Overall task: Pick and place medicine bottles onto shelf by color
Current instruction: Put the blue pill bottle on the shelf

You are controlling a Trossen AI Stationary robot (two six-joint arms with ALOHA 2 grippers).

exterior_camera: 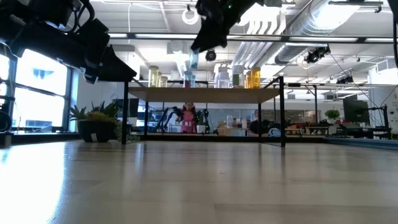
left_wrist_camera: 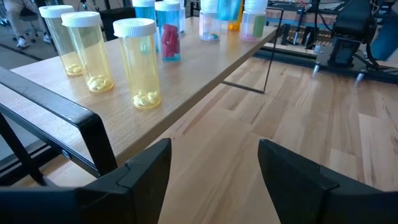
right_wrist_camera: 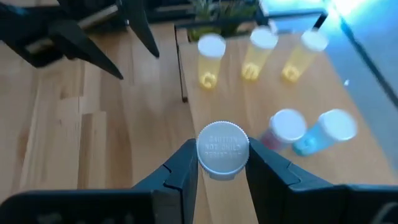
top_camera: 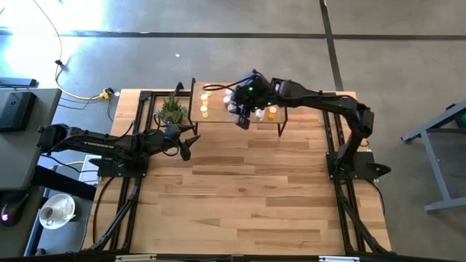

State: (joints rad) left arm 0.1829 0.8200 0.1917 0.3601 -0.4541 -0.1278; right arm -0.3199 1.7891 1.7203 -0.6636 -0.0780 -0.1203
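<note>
The shelf (top_camera: pixel 218 110) stands at the table's far edge, light wood on thin black legs. On it stand three yellow medicine bottles (left_wrist_camera: pixel 142 62), blue ones (left_wrist_camera: pixel 168 30) and an orange one (top_camera: pixel 271 113), all white-capped. My right gripper (right_wrist_camera: pixel 222 168) hangs above the shelf's near edge, shut on a white-capped bottle (exterior_camera: pixel 193 60) with a pale blue body. My left gripper (left_wrist_camera: pixel 214 165) stands open with nothing in it just off the shelf's left end, near the table's left edge. My right gripper pinches the bottle at its white cap (right_wrist_camera: pixel 205 152) between its two fingers (right_wrist_camera: pixel 180 171), one on each side of the cap. The fingers slant down from the table's right side. The bottle is lifted clear of the shelf, and its body hangs below the fingers.
A small green potted plant (top_camera: pixel 172 109) stands beside the shelf's left end, just behind my left gripper. The wide plank tabletop (top_camera: pixel 247 189) lies bare in front of the shelf. Black frame rails (top_camera: pixel 124 204) run along the table's left and right edges.
</note>
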